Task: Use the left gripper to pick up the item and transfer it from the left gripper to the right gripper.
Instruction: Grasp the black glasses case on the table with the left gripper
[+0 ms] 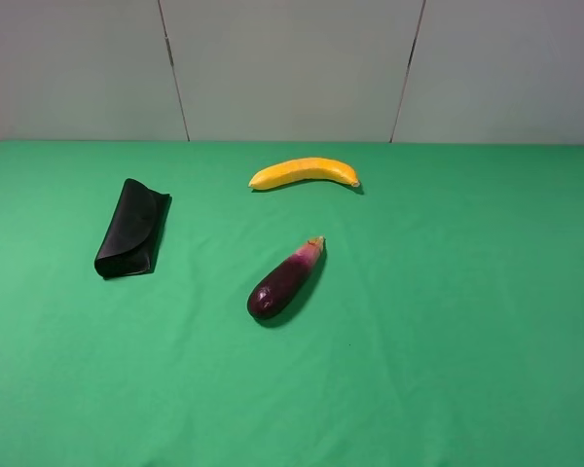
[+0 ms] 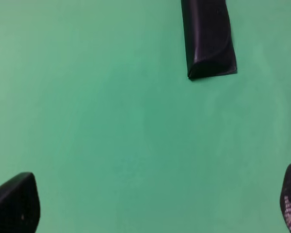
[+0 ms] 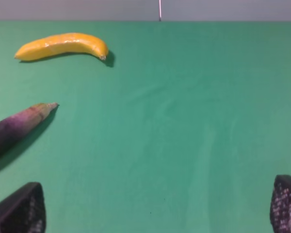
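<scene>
Black case [image 1: 133, 230] lies untouched on the green bench [image 1: 467, 370]; left claw [image 2: 153, 206] and right claw [image 3: 153, 208] gape wide, both empty.

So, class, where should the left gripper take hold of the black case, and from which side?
I'd grip the black case mid-length across its narrow width, coming straight down: it lies flat, long and slim, both long edges clear. The left gripper is open.
</scene>
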Available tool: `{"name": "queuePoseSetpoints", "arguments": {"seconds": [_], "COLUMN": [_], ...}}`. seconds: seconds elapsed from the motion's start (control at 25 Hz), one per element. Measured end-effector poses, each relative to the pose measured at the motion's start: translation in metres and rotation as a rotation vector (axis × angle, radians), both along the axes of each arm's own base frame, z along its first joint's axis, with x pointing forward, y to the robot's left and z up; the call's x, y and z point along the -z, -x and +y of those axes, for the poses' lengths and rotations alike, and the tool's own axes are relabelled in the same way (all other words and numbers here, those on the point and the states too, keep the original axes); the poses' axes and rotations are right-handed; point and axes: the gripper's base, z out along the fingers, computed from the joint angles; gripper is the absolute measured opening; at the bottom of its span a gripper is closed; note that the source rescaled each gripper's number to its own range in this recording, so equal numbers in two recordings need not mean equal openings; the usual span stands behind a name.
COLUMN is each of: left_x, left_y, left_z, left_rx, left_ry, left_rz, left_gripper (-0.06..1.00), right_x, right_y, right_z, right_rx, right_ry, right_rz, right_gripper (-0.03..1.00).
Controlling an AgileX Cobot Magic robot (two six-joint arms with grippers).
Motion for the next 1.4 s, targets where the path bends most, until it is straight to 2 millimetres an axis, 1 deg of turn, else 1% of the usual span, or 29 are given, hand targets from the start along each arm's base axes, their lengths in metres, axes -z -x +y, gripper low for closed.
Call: {"name": "queuePoseSetpoints", "arguments": {"seconds": [0.32, 0.52, 0.72, 0.88, 1.08, 1.4], "left_x": [-0.006, -0.005, 0.000, 0.010, 0.034, 0.074], "left_y": [-0.052, -0.088, -0.122, -0.151, -0.181, -0.215], "left_z": [-0.002, -0.004, -0.012, -0.018, -0.023, -0.028], "left_rx": [0.008, 0.021, 0.046, 0.041, 0.039, 0.033], "left_ry": [0.014, 0.007, -0.030, -0.025, -0.011, 0.003], "left_rz": [0.159, 0.255, 0.351, 0.406, 0.478, 0.557], "left_gripper": [1.00, 1.00, 1.00, 1.00, 1.00, 1.00], "right_x": [0.000, 0.000, 0.000, 0.000, 0.000, 0.000], "right_y": [0.000, 0.000, 0.000, 0.000, 0.000, 0.000], "right_z": [0.000, 0.000, 0.000, 0.000, 0.000, 0.000], "right_rx": [0.000, 0.000, 0.000, 0.000, 0.000, 0.000], "right_ry": [0.000, 0.000, 0.000, 0.000, 0.000, 0.000], "right_rz": [0.000, 0.000, 0.000, 0.000, 0.000, 0.000], "right_gripper": [1.00, 1.00, 1.00, 1.00, 1.00, 1.00]}}
